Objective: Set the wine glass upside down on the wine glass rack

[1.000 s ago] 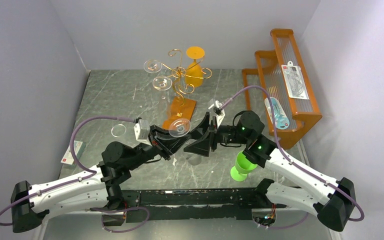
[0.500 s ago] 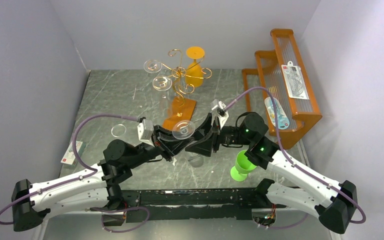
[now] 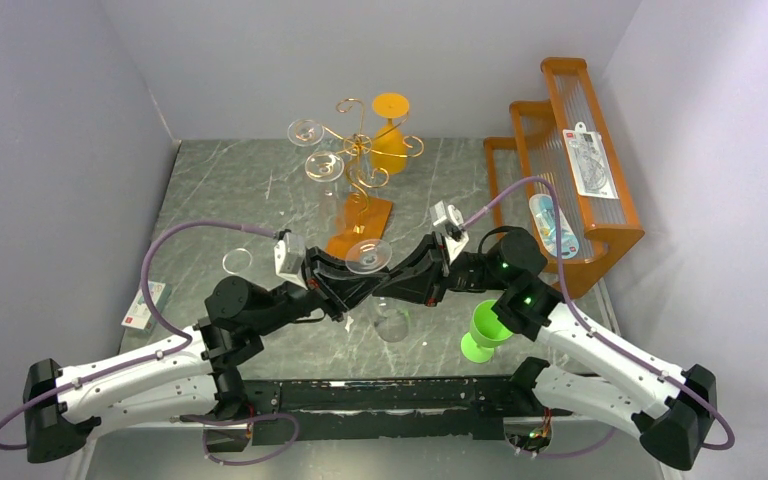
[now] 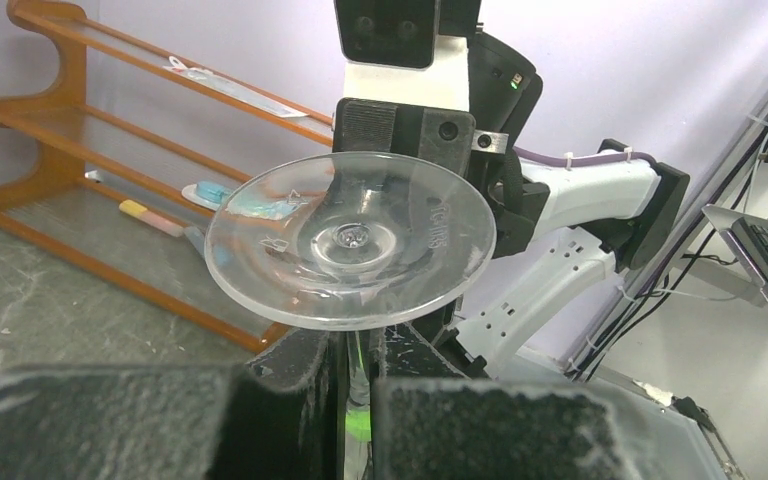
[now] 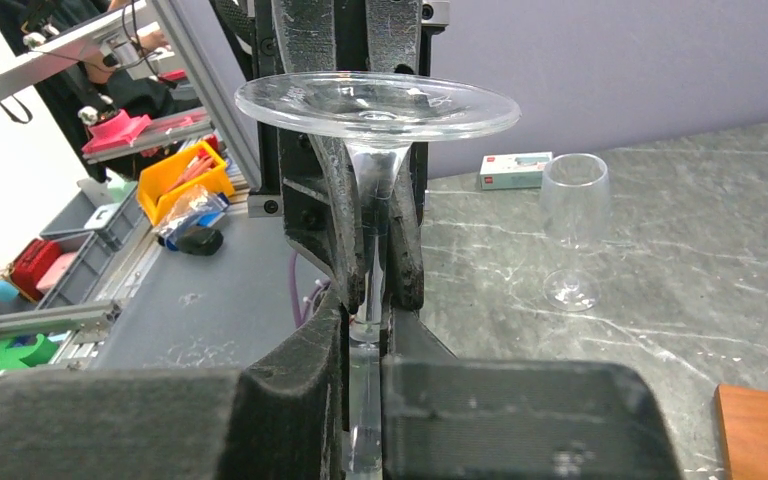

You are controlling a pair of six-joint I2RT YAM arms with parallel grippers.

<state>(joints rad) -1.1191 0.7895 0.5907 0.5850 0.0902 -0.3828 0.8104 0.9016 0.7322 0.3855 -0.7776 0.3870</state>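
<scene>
The clear wine glass [image 3: 368, 255] hangs foot-up, bowl-down over the middle of the table. Both grippers grip its stem from opposite sides. My left gripper [image 3: 358, 288] is shut on the stem just under the round foot [image 4: 350, 240], with the stem showing between its pads at the left gripper [image 4: 357, 350]. My right gripper [image 3: 388, 288] is shut on the same stem, a little lower, right gripper [image 5: 365, 320], below the foot [image 5: 375, 100]. The wine glass rack [image 3: 360, 165], a gold wire tree on a wooden base [image 3: 370, 222], stands behind the glass.
Two clear glasses [image 3: 307, 131] and an orange one [image 3: 390, 130] hang on the rack. Another clear glass [image 5: 572, 225] stands upright at the left beside a small box [image 5: 516, 170]. A green cup [image 3: 482, 335] sits under the right arm. An orange stepped shelf [image 3: 570, 180] stands at the right.
My right gripper came in from the right and closed on the stem of the glass. The left gripper kept its hold and barely moved.
</scene>
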